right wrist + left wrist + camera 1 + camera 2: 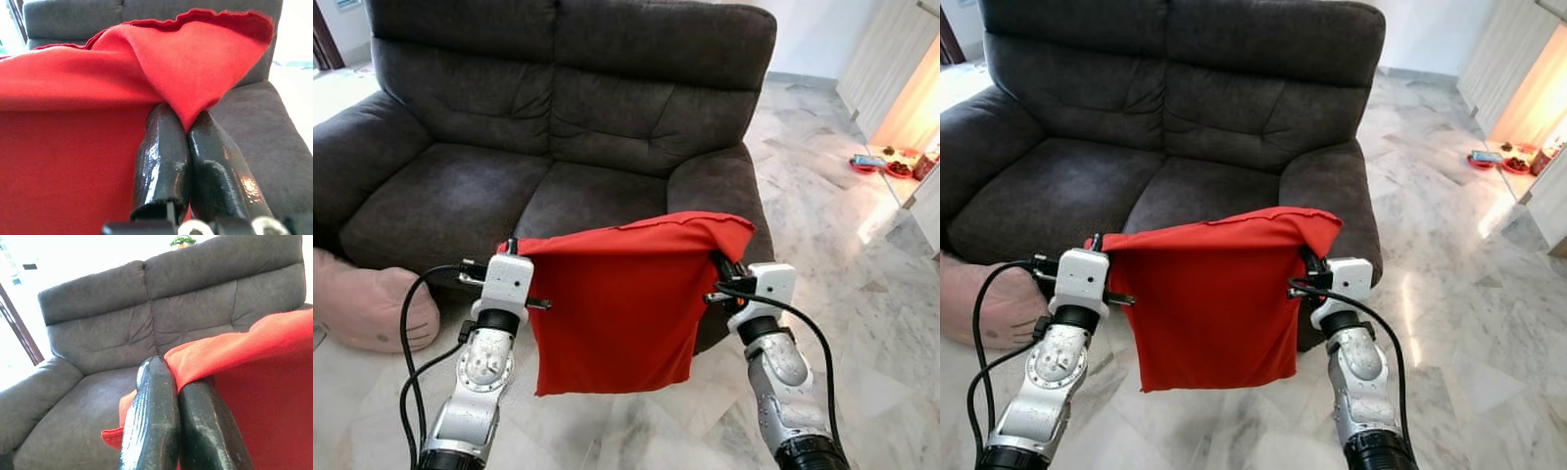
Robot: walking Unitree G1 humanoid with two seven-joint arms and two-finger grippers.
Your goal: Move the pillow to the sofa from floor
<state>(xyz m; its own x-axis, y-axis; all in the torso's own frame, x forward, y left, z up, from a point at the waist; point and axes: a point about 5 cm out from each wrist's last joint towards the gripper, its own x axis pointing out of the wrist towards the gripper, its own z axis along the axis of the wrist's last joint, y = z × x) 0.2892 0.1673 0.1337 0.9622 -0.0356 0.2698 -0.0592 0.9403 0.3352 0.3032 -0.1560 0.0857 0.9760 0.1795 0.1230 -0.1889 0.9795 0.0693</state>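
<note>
Head views: red cloth, limp, hangs clear of the floor before the grey sofa, stretched between left gripper and right gripper for carrying; pink cushion on floor.
Left wrist: fingers clenched on cloth's corner.
Right wrist: fingers pinching cloth's other corner.

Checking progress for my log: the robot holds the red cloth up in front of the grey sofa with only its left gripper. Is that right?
Not quite. Both grippers hold it: the left gripper pinches one top corner of the red cloth and the right gripper the other, as the left eye view shows. It does hang in front of the grey sofa.
</note>
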